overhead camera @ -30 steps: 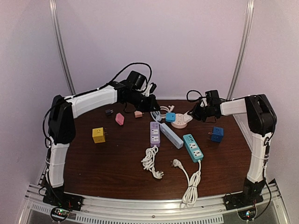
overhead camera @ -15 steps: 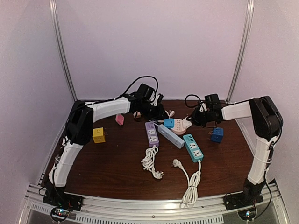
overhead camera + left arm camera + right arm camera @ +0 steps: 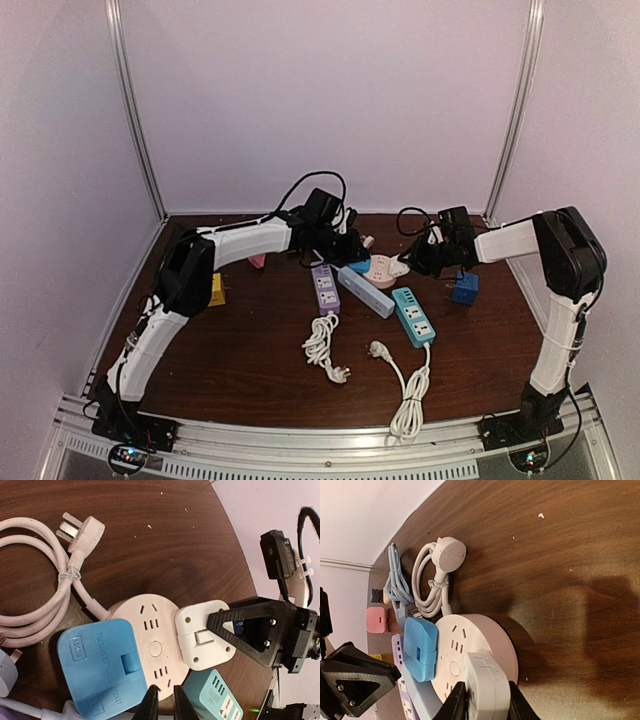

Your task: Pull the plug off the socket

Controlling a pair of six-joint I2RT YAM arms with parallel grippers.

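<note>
Two pairs of jaws are mine, and both are near the pale pink round plastic socket (image 3: 152, 625). My right gripper (image 3: 486, 702) is opening around the white square plastic plug (image 3: 485, 677), with one finger to either side. The plug lies flat on the socket's face directly between my right jaws, at the edge of the disc nearest them. Whether its pins are fully home I cannot tell.

My left gripper (image 3: 166, 703) has its jaws drawn almost together, leaving only a thin slit. The tips hover short of the socket's rim, on the opposite side from my right jaws.

Just left of my left jaws, a blue rectangular folding adapter (image 3: 97, 662) sits plugged into the same socket. Just right of them is the corner of a teal plastic power strip (image 3: 212, 697). Ahead of my left jaws, past the socket, a pale pink coiled cord with a three-pin plug (image 3: 82, 530) lies on the dark brown wooden table (image 3: 165, 545), and its lead runs back into the socket's side.
</note>
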